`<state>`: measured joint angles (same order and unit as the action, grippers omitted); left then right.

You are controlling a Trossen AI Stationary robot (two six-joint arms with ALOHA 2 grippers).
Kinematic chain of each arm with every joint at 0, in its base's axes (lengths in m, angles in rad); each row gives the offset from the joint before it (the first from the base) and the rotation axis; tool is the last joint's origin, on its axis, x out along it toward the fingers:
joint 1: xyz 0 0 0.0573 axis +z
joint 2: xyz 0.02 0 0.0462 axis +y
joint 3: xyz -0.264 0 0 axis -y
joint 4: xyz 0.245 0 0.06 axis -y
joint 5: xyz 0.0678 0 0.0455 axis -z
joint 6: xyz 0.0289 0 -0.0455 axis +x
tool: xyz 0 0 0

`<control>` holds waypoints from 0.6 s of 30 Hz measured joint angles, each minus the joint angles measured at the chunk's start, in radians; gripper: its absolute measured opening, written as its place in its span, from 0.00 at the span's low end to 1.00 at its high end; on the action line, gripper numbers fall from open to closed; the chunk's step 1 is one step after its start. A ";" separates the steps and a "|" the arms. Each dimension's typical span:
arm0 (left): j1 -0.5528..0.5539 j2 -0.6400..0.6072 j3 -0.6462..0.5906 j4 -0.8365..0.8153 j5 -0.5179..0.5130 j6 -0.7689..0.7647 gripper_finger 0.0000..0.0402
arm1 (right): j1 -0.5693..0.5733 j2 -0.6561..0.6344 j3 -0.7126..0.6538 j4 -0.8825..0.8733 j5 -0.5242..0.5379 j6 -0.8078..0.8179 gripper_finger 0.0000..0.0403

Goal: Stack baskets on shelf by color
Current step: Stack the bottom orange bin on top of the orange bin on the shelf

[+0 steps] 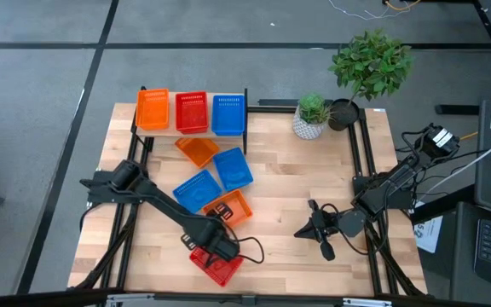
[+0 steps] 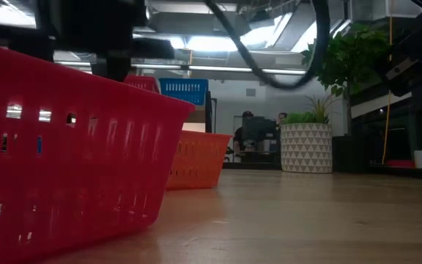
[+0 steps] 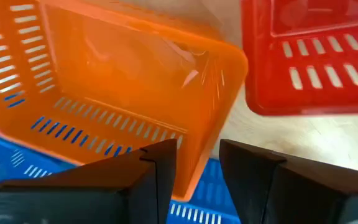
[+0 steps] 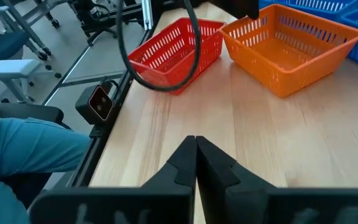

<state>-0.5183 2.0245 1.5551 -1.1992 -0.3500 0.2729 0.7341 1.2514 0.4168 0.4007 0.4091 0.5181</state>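
Observation:
Three baskets, orange (image 1: 153, 110), red (image 1: 191, 112) and blue (image 1: 228, 114), sit side by side on the shelf (image 1: 167, 133) at the far edge. On the table lie an orange basket (image 1: 196, 150), two blue ones (image 1: 233, 168) (image 1: 196, 189), a second orange one (image 1: 230, 207) and a red one (image 1: 217, 265) near the front edge. My left gripper (image 3: 199, 155) is at the second orange basket (image 3: 123, 81), part open around its wall. My right gripper (image 4: 196, 142) is shut and hangs over bare wood right of the baskets (image 1: 303, 228). My left gripper is about to grip the second orange basket by its side wall near a corner (image 3: 194, 140). One finger (image 3: 157, 165) is inside the basket and the other (image 3: 250, 165) outside, coming from above. In the low view the basket's base (image 2: 196, 183) looks level on the table. A blue basket (image 3: 5, 168) shows under its edge.
A white patterned pot with a small plant (image 1: 311, 126) and a taller plant (image 1: 369, 64) stand at the far right corner. Bare wood lies across the table's right half (image 1: 314, 179). A person's blue-clothed limb (image 4: 30, 149) shows beside the table's edge.

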 joint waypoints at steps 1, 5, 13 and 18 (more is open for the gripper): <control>0.004 0.008 0.000 0.000 0.001 0.000 0.29 | 0.000 0.000 0.000 0.000 0.000 -0.001 0.02; 0.026 0.038 0.000 0.003 0.011 -0.008 0.28 | 0.000 0.000 0.000 -0.001 0.000 -0.001 0.02; 0.032 0.026 0.002 0.006 0.021 0.052 0.03 | 0.000 0.000 0.000 -0.001 -0.001 -0.003 0.02; 0.032 0.024 0.100 -0.044 0.014 0.052 0.01 | 0.000 0.000 0.000 -0.002 -0.001 -0.003 0.02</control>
<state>-0.4866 2.0487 1.6554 -1.2428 -0.3358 0.3248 0.7341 1.2514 0.4168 0.3986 0.4081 0.5156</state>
